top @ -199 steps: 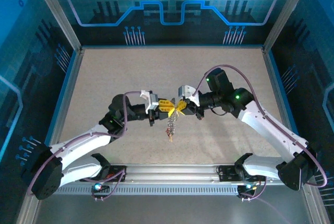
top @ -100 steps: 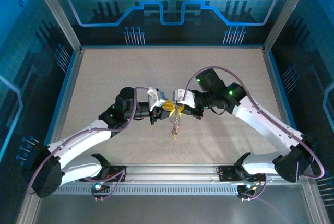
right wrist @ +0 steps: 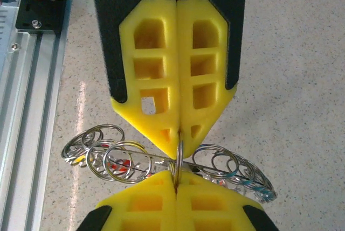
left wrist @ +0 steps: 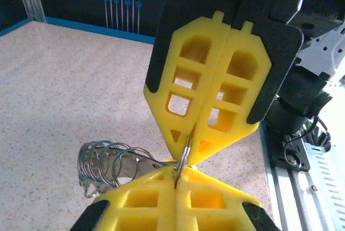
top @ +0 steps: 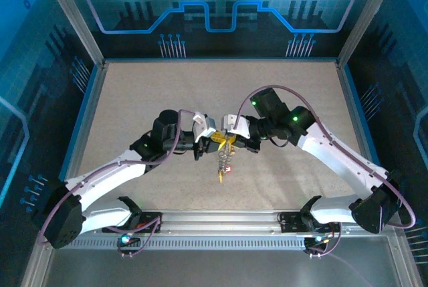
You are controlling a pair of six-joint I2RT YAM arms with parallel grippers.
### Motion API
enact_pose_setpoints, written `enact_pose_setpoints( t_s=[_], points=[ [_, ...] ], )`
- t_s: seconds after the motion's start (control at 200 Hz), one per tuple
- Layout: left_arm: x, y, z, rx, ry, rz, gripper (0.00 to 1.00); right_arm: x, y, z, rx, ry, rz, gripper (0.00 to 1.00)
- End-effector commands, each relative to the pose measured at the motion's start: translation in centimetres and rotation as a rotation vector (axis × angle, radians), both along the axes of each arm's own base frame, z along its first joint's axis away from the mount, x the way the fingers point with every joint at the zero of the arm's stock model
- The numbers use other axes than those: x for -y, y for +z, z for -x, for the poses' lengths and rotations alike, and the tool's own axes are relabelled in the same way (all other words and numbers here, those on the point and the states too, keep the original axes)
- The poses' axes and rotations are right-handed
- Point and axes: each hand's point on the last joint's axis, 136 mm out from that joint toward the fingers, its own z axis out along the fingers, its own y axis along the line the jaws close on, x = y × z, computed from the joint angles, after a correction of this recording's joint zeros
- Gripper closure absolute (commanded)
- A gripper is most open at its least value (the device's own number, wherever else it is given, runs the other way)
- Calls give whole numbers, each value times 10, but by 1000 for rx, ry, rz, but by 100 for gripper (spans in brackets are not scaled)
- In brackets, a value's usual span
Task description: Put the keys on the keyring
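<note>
My left hand (left wrist: 177, 176) and right hand (right wrist: 175, 180) both pinch the ring (right wrist: 177, 158) by its edge | I think it's hard, thin, slippery | keys (right wrist: 116, 161) light, dangling beside my fingertips

You've got two pairs of fingers, the left fingers (right wrist: 170, 88) and the right fingers (right wrist: 143, 186), and one keyring (right wrist: 178, 157) between their tips. Small wire loops (right wrist: 121, 158) number about five on one side of the fingers and about four on the other. One bunch of keys (top: 223, 165) hangs below, too tangled to count.
</note>
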Motion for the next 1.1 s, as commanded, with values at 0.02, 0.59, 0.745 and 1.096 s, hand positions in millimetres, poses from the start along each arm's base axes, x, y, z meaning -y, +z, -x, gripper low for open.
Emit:
enact_pose_setpoints(
  t_s=[0.02,0.59,0.745,1.096],
  points=[
    [3,20,9,70,-50,43,100,-14,25,9,12,59,-102,100],
    [-4,59,21,225,-46,289,100,-3,34,10,-60,13,-251,82],
    [-7,63,21,257,-30,320,100,0,31,8,-67,-1,-258,86],
    [-4,63,21,245,-50,341,100,-7,43,8,-77,34,-318,92]
  ],
)
